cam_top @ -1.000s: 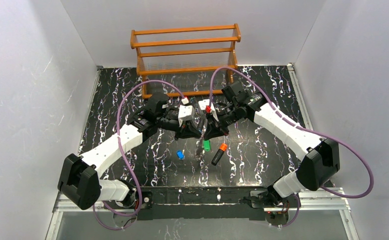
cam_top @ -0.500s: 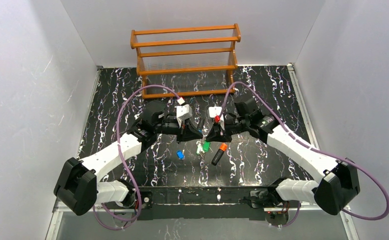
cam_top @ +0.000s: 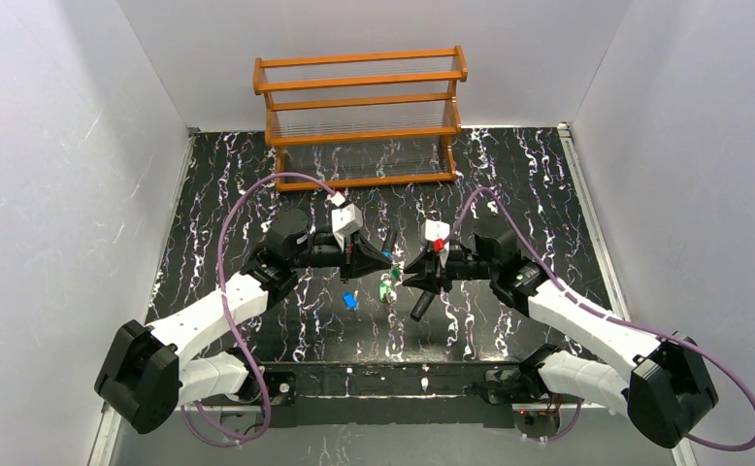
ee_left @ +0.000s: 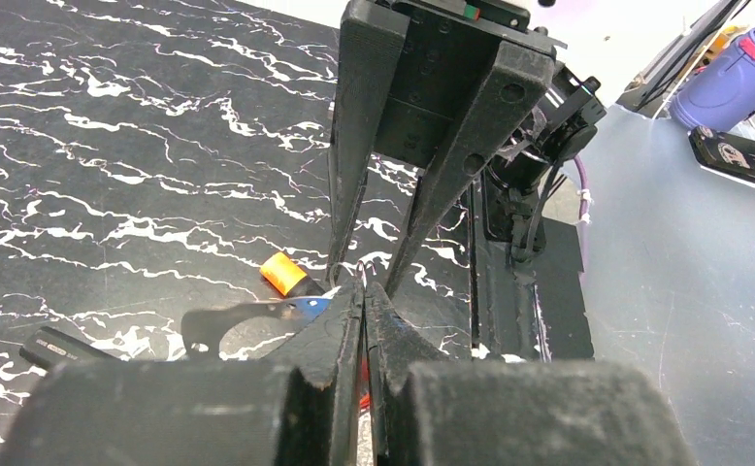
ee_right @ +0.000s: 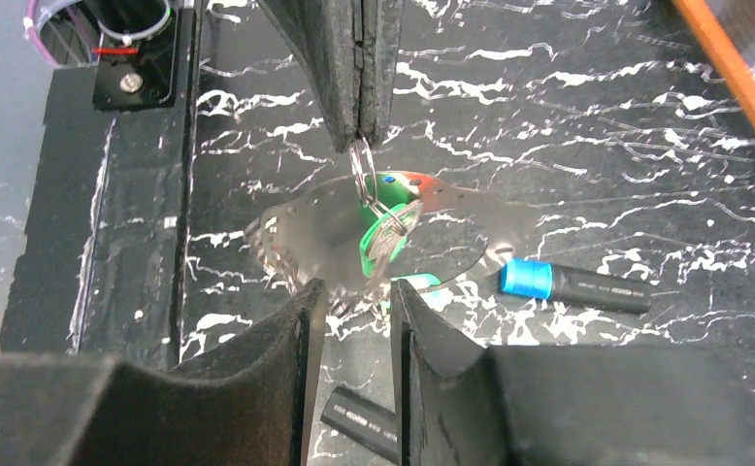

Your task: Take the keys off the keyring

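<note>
Table [cam_top: 509,194]: black marbled top, and the work hangs over its middle. My left pincer [ee_right: 358,136] is pressed together on a small wire loop [ee_right: 358,165]. The keyring [ee_right: 306,238], a flat shiny band, dangles from that loop with a green key [ee_right: 367,248] against its face. My right pincer [ee_right: 352,291] is spread and holds nothing, its tips just short of the band's lower edge. The blue key [cam_top: 350,301] lies loose on the table, well apart from the ring, so I judge it already off. Risks, as I read them: the whole bundle hangs from one thin pinch, so a pull from the right could drag the loop out of my left grip and drop everything. The band is broad, glossy and free to swing, so my right tips may close on it, or on band and key together, and nothing would come off. The blue-capped marker [ee_right: 573,285] and the orange-capped marker [ee_left: 281,275] lie right beneath, and a low pass could roll them into the blue key. The green key is tiny and easy to miss. Against a second ago: my right arm has swung outward and nearer, and both wrists have drawn toward the near edge. The right pincer, then pressed together, is now parted. The orange cap is now mostly under my right wrist in the top view. The blue key has not moved.
</note>
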